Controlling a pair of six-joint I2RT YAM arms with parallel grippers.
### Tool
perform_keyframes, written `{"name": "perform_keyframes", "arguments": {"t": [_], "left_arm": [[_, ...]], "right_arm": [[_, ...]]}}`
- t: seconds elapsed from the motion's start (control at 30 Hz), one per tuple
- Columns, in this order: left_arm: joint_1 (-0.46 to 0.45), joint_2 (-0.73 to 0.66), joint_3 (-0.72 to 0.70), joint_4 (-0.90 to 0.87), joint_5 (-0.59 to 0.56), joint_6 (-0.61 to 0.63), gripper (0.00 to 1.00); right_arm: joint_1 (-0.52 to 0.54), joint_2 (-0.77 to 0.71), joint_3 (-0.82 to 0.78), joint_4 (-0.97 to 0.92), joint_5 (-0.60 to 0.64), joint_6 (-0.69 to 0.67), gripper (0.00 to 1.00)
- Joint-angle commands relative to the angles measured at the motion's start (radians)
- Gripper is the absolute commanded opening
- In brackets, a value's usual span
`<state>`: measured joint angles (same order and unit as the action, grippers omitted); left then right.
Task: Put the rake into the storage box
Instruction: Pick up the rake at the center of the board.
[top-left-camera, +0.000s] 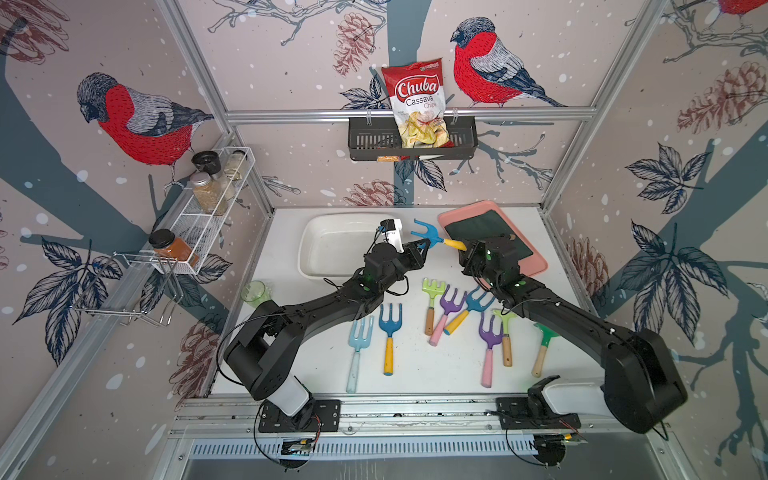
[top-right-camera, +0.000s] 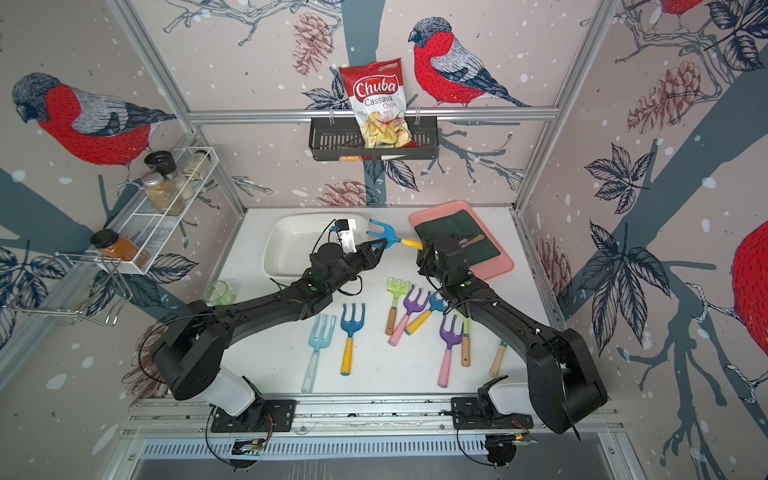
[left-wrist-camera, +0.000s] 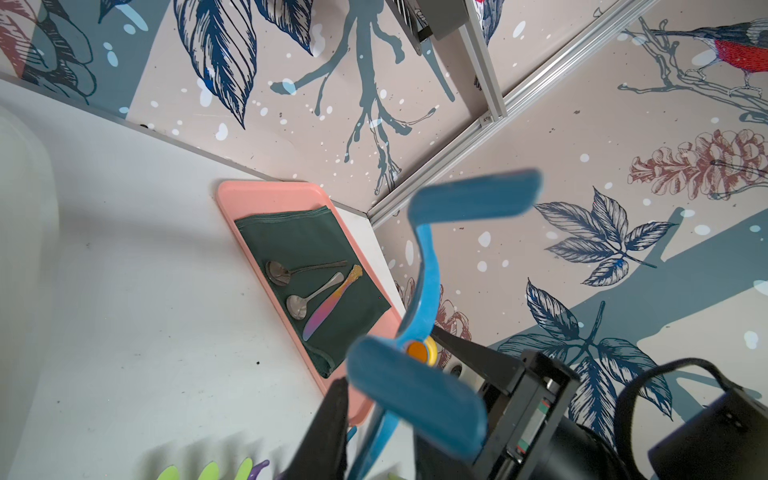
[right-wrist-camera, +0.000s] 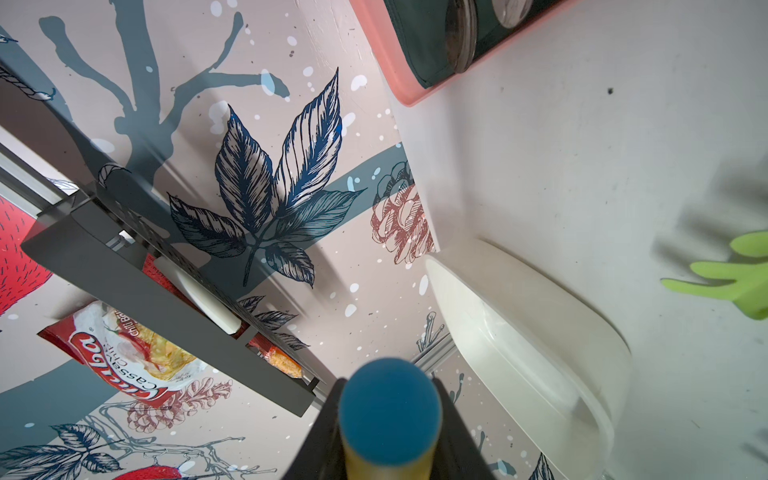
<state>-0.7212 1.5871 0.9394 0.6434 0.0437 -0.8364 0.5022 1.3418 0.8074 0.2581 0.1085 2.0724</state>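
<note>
The rake (top-left-camera: 430, 237) (top-right-camera: 386, 235) has a blue pronged head and a yellow handle. It hangs level above the table, between the storage box and a pink tray. My right gripper (top-left-camera: 463, 248) (right-wrist-camera: 389, 386) is shut on the yellow handle, whose blue end cap (right-wrist-camera: 390, 415) fills its jaws. My left gripper (top-left-camera: 424, 246) (left-wrist-camera: 380, 419) is closing on the blue head (left-wrist-camera: 424, 299) from the opposite side, one prong between its fingers. The storage box (top-left-camera: 305, 249) (top-right-camera: 270, 249) (right-wrist-camera: 519, 316) is a white glossy tub just left of the rake, with nothing in it.
The pink tray (top-left-camera: 536, 266) (left-wrist-camera: 232, 195) with a dark green cloth and cutlery lies at the back right, partly under my right wrist. Several more coloured rakes (top-left-camera: 388, 328) lie in front. A green cup (top-left-camera: 254, 293) stands at the table's left edge. A black basket (top-left-camera: 365, 141) hangs on the back wall.
</note>
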Motion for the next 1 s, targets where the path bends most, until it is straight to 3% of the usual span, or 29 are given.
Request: {"name": "perform_keyframes", "arguments": {"t": [0.0, 0.17, 0.33, 0.4, 0.53, 0.67, 0.73, 0.8, 0.83, 0.9, 0.97], "left_arm": [[-0.001, 0.007, 0.017, 0.052, -0.005, 0.010, 0.21], [-0.001, 0.014, 0.033, 0.052, -0.002, 0.011, 0.05], [0.002, 0.013, 0.038, 0.050, 0.004, 0.011, 0.00], [0.005, 0.011, 0.038, 0.047, 0.008, 0.012, 0.00], [0.032, 0.004, 0.053, 0.002, 0.041, 0.022, 0.00], [0.107, -0.008, 0.112, -0.117, 0.138, 0.040, 0.00], [0.152, 0.000, 0.162, -0.210, 0.212, 0.058, 0.00], [0.191, 0.008, 0.220, -0.310, 0.281, 0.091, 0.00], [0.214, 0.010, 0.251, -0.360, 0.318, 0.113, 0.00], [0.253, 0.016, 0.307, -0.452, 0.388, 0.144, 0.00], [0.296, 0.029, 0.366, -0.532, 0.470, 0.169, 0.00]], "right_arm": [[0.006, 0.006, -0.004, 0.077, -0.022, 0.541, 0.10], [0.007, 0.005, -0.005, 0.091, -0.020, 0.542, 0.12], [0.007, 0.003, -0.020, 0.109, -0.019, 0.542, 0.22], [0.006, 0.003, -0.022, 0.110, -0.015, 0.536, 0.36], [-0.003, -0.012, -0.030, 0.089, -0.018, 0.463, 0.73], [-0.034, -0.082, -0.068, -0.003, -0.046, 0.238, 0.93], [-0.035, -0.132, -0.090, -0.045, -0.037, 0.107, 0.94], [-0.044, -0.168, -0.092, -0.101, -0.035, -0.103, 0.95], [-0.051, -0.177, -0.085, -0.117, -0.038, -0.269, 0.95], [-0.070, -0.164, -0.059, -0.196, -0.096, -0.476, 0.98], [-0.106, -0.134, -0.062, -0.148, -0.223, -0.716, 0.98]]}}
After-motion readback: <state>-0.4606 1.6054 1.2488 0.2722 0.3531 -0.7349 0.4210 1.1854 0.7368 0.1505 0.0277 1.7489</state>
